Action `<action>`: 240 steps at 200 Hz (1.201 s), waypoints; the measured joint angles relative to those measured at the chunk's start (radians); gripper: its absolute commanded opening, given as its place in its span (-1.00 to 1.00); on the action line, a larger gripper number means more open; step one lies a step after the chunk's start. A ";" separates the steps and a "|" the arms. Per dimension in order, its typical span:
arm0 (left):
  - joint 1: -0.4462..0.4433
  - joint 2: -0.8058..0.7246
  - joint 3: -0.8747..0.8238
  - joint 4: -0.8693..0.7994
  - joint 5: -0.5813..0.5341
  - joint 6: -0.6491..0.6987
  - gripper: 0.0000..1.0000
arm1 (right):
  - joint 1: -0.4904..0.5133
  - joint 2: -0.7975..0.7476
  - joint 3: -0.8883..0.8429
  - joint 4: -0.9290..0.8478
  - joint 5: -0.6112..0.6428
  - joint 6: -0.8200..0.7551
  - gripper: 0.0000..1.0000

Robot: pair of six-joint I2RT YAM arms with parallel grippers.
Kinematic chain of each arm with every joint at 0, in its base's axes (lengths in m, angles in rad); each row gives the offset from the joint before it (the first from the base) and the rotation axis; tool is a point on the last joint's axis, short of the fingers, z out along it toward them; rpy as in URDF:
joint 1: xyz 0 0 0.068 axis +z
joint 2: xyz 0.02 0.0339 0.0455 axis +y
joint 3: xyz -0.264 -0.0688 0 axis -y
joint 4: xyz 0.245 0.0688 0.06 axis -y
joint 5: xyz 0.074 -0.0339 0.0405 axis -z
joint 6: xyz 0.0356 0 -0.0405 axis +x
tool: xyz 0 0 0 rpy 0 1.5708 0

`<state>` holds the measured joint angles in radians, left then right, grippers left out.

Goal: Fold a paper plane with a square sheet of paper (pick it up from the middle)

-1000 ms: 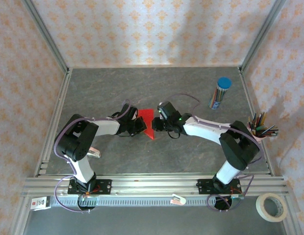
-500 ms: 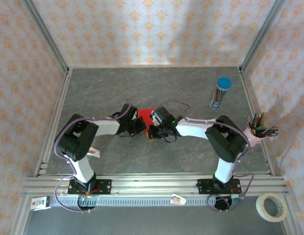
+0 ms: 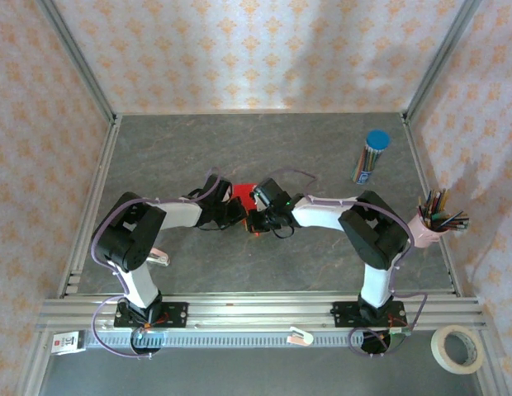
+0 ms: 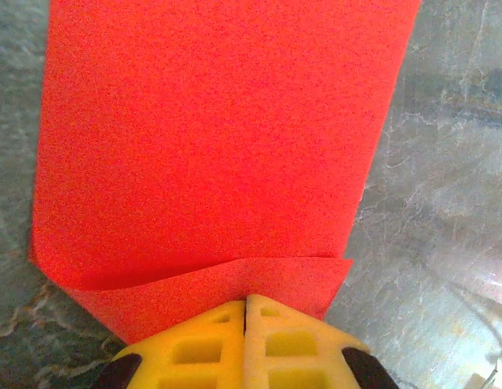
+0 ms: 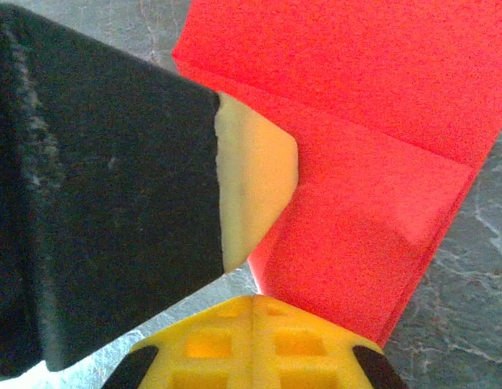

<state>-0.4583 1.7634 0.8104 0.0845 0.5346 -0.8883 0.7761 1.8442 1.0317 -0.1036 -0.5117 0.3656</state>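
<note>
"Tearing is the worry," says one. "The red paper [image 4: 219,138] lies at the middle of the table [image 3: 198,148]. The left claw [image 4: 245,312] and the right claw [image 5: 253,312] both pinch it tight. Pulling apart could rip it."
"Any words?"
"None readable. The white tag [image 3: 68,341] at 7 o'clock is too small."

The grey marbled bench [image 3: 239,148] carries a folded sheet of red paper [image 3: 242,191] near its middle (how much of it lies flat is hard to tell), a blue-capped tube [image 3: 370,157] of coloured pencils toward the far right, and a cup of pencils [image 3: 435,223] at the right edge.
</note>
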 measured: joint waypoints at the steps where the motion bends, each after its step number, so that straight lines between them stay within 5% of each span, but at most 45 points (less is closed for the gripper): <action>1: 0.000 0.000 0.000 0.000 0.000 0.000 -0.99 | 0.000 0.000 0.000 0.000 0.000 0.000 -1.00; 149: 0.000 0.005 -0.014 0.022 0.026 0.024 -1.00 | 0.000 -0.151 -0.225 0.050 -0.003 0.003 -0.97; 240: 0.000 0.004 -0.014 0.027 0.027 0.025 -1.00 | -0.001 -0.150 -0.124 0.056 0.057 0.031 -0.97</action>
<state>-0.4583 1.7676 0.7967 0.1116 0.5617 -0.8635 0.7753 1.6939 0.9081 -0.0471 -0.4549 0.3965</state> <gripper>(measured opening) 0.046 0.040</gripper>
